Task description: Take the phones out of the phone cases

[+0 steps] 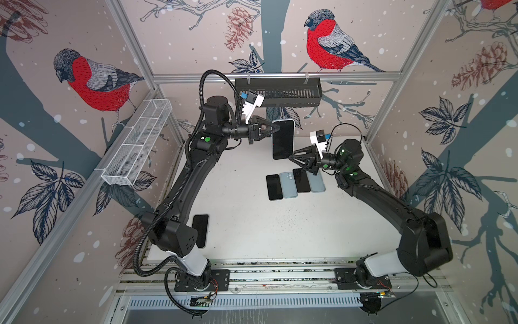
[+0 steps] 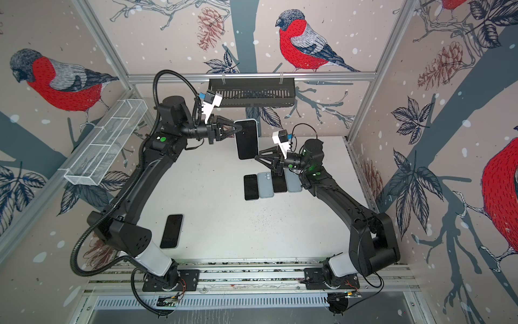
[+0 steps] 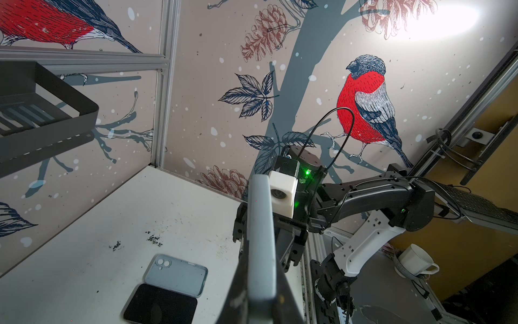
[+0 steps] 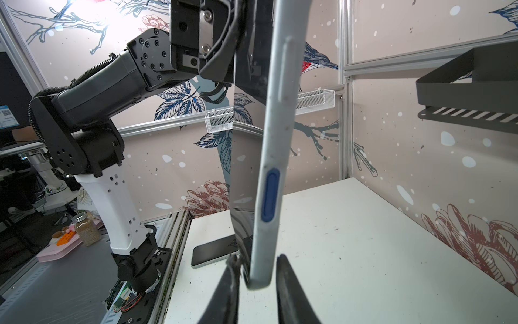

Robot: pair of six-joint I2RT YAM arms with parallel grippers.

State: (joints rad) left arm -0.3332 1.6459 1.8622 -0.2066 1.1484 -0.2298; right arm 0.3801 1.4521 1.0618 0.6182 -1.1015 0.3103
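Clamping a cased phone (image 1: 283,143) aloft over the table (image 1: 252,224), the left gripper (image 1: 278,128) holds firm while the right gripper (image 1: 291,157) straddles its lower corner, fingers (image 4: 291,297) not quite closed.

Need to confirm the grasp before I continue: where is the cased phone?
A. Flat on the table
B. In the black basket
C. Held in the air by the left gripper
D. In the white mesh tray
C: in both top views the left gripper clamps the phone by its edge, raised above the table, while the right gripper straddles its lower corner.
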